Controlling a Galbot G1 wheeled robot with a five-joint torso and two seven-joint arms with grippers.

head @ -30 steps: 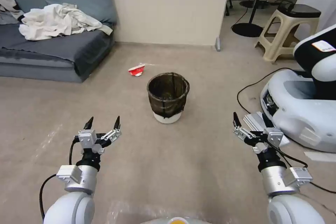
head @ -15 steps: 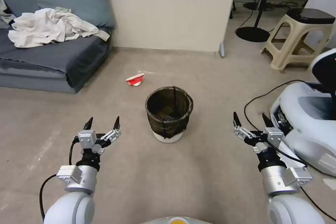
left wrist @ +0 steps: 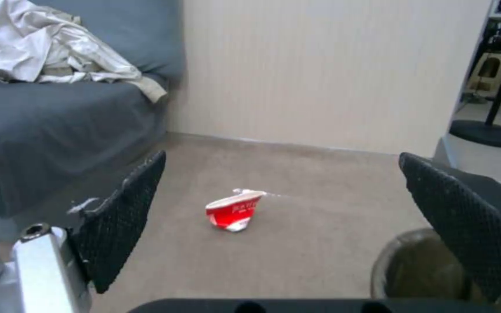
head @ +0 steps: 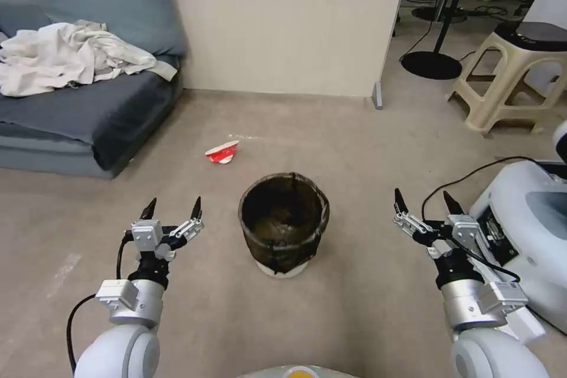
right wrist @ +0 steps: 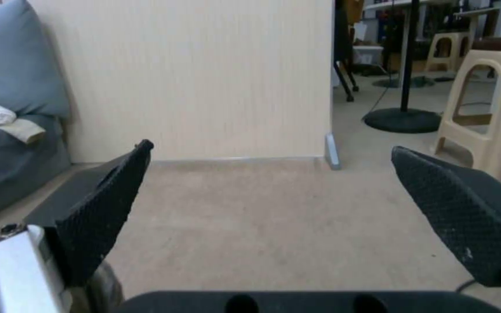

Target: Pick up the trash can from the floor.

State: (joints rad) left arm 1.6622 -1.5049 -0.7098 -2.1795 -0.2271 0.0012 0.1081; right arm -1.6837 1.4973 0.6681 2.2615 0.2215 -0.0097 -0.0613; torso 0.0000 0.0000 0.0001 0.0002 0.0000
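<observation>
The trash can [head: 284,223] stands on the floor [head: 354,147] between the left gripper [head: 172,208] and right gripper [head: 427,202], both with jaws spread wide, seemingly empty.

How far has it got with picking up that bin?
Barely begun. Done: the robot is lined up, with the bin standing upright on the floor between its two arms. In hand: nothing; the left claw and right claw both hang open, apart from the bin on either side. Left: reaching in, gripping the bin and lifting it. The crushed cup lies beyond it, untouched.
</observation>
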